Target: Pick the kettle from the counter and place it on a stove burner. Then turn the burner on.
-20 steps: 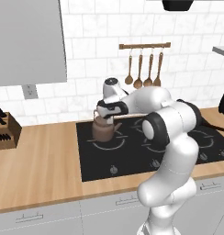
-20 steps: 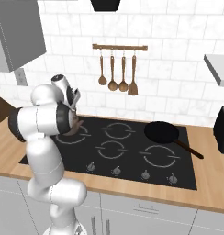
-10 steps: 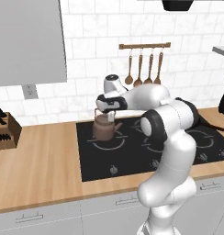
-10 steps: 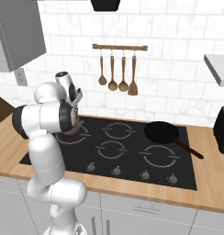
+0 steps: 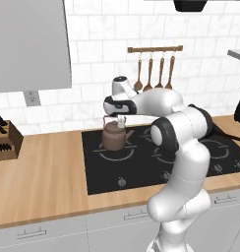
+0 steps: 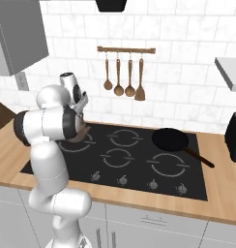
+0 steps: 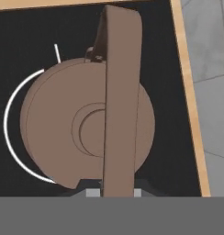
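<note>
The kettle [image 5: 114,136] sits on the burner [image 5: 115,152] near the cooktop's [image 5: 141,172] back left corner. The placing step looks almost done. The gripper [image 5: 121,119] has its fingers around the kettle's handle. I cannot tell if the fingers are open or closed. Next it must lift clear and go to the knobs [image 5: 122,182] at the front edge.

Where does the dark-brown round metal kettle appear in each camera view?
Left base view: dark-brown round metal kettle, centre-left, on the black glass cooktop.
Right base view: a sliver left of centre, behind the arm.
Hand view: centre, seen from above.
Shared landmark: the cooktop's white ring marking under it.
</note>
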